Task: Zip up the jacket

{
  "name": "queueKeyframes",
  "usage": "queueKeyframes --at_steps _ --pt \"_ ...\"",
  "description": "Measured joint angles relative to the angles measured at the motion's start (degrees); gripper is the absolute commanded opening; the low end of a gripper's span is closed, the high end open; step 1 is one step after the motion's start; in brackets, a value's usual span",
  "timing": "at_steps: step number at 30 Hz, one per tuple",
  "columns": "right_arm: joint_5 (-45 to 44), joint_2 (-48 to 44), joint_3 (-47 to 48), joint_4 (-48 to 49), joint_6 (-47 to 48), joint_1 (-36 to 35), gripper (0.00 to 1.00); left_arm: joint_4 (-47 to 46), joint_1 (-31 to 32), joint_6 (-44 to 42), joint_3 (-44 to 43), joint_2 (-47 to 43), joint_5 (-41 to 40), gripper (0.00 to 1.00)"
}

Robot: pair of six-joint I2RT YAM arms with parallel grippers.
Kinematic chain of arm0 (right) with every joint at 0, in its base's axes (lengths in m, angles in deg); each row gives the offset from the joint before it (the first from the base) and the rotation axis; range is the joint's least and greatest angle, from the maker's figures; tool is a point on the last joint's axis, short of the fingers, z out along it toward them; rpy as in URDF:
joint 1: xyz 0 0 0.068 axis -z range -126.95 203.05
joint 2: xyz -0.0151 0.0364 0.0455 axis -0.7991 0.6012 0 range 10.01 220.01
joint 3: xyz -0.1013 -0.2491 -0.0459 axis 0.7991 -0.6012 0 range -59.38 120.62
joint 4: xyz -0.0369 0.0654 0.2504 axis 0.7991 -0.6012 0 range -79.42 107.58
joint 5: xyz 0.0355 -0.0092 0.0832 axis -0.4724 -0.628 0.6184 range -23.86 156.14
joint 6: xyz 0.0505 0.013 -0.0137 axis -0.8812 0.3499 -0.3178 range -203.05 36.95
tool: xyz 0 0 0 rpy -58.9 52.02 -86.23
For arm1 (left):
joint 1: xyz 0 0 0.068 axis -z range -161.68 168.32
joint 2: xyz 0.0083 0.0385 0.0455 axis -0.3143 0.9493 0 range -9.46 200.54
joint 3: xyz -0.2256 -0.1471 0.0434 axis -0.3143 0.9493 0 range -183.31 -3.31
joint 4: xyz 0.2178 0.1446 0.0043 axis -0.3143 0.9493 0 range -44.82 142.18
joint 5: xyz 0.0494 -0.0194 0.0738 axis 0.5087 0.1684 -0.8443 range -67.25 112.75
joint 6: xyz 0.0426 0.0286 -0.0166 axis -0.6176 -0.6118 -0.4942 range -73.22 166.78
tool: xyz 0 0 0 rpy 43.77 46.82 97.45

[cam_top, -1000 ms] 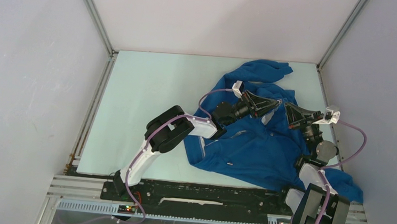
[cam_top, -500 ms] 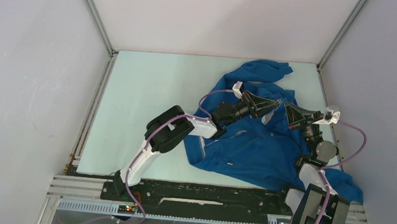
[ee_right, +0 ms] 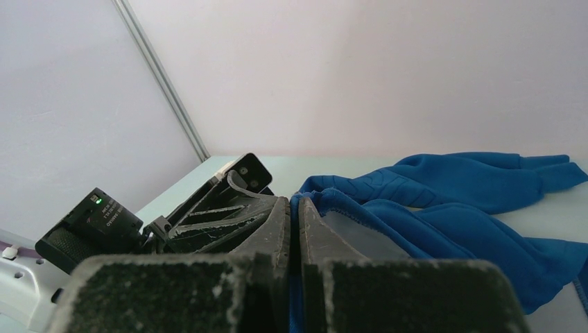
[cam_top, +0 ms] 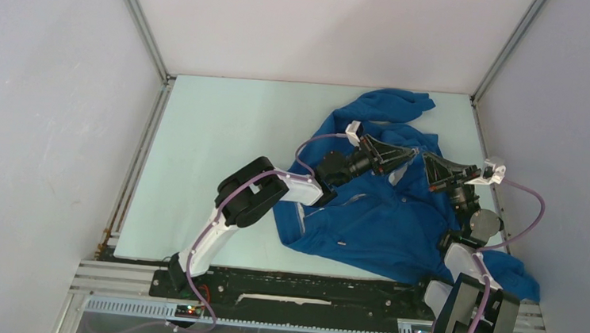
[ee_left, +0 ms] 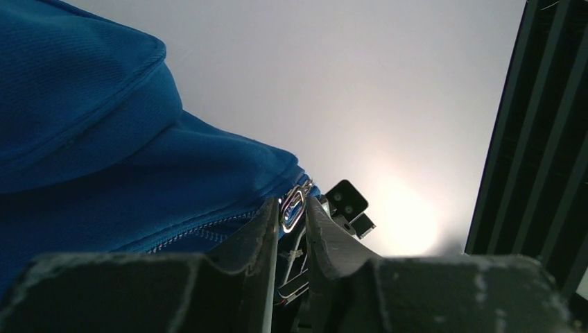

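Over on the right half of the table (cam_top: 222, 145), the jacket (cam_top: 383, 221) is lying in a rumpled blue heap. One sleeve is bunched up toward the far right corner, and another bit is draped down by the right arm's base (cam_top: 470, 323) at the near edge. Both arms reach in over it and their tips end up almost nose to nose above the middle of the jacket. They're very close, but I can't tell if they actually touch. The left gripper (cam_top: 413, 153) comes in from the left, lying pretty much flat. On its own wrist cam you can see the fingers (ee_left: 258, 234) clamped on the little silver zipper pull (ee_left: 292, 207), which sticks up between the two tips with blue cloth right behind it. A line of pale zipper teeth (ee_left: 201, 234) runs off to the left along the fabric, under a folded seam. The right gripper (cam_top: 427, 158) comes in from the right side. In its wrist view the jaws are squeezed all the way together with the jacket's edge pinched between them — blue fabric shows in the slit and spills out past the tips. A strip of pale lining (ee_right: 360, 236) sits just right of the right-hand finger. The left gripper's black body sits right in front of it in that view, and a small green light (ee_right: 98, 201) glows on the housing behind.
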Motion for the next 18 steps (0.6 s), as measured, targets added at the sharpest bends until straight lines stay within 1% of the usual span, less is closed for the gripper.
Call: queueKeyframes --at_steps 8,18 --pt "0.07 0.0 0.0 0.0 -0.04 0.0 0.0 -1.55 0.0 1.99 -0.07 0.0 -0.15 0.21" --pt "0.39 0.0 0.0 0.0 -0.09 0.0 0.0 -2.12 0.0 3.04 -1.46 0.02 -0.15 0.2"
